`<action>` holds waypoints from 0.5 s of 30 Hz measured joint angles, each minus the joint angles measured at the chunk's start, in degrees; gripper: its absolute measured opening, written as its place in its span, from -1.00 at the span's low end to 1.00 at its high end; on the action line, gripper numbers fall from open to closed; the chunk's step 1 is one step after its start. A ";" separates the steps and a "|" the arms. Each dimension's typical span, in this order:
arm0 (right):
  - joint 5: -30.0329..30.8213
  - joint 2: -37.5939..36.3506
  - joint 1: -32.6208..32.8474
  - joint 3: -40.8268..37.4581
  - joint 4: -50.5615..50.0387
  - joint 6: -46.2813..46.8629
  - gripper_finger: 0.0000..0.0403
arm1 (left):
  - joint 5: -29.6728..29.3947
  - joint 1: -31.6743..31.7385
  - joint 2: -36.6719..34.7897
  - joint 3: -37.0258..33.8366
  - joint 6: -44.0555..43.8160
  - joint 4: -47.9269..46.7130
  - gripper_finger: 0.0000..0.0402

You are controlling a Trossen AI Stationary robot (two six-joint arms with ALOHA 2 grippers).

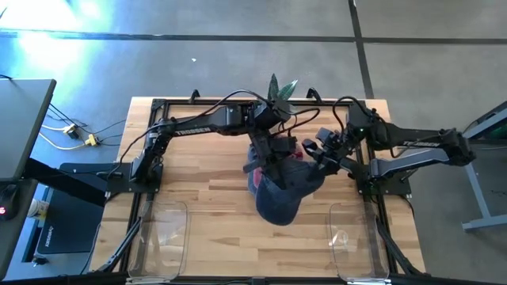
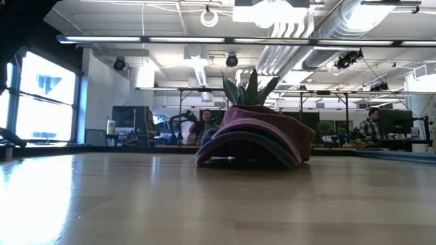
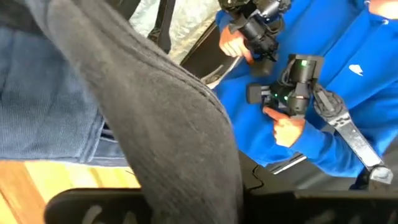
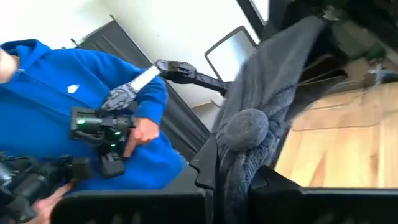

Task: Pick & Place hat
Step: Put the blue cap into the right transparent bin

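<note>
Holding a grey hat up over the middle of the table, both grippers pinch its cloth: the left gripper on one side, the right gripper on the other. More hats lie underneath. A person in blue stands nearby.

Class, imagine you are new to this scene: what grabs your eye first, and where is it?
The pile of hats at the table's middle stands out, with the left gripper and right gripper meeting over it. A grey knitted hat fills the right wrist view. Behind it, a person in a bright blue hoodie grips handheld controllers.
</note>
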 joint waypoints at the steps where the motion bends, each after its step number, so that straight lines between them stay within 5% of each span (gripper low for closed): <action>1: -0.04 -0.43 0.43 0.00 -0.32 0.17 -0.97 | -0.32 0.31 0.01 0.00 0.37 -0.03 -0.84; 9: 2.04 -6.42 2.41 0.00 -13.12 0.92 -0.97 | -3.49 4.40 0.02 0.09 3.97 -1.69 -0.18; 15: 3.91 -11.06 5.39 0.00 -23.55 4.70 -0.98 | -10.37 9.95 -1.07 0.17 4.17 -9.37 0.03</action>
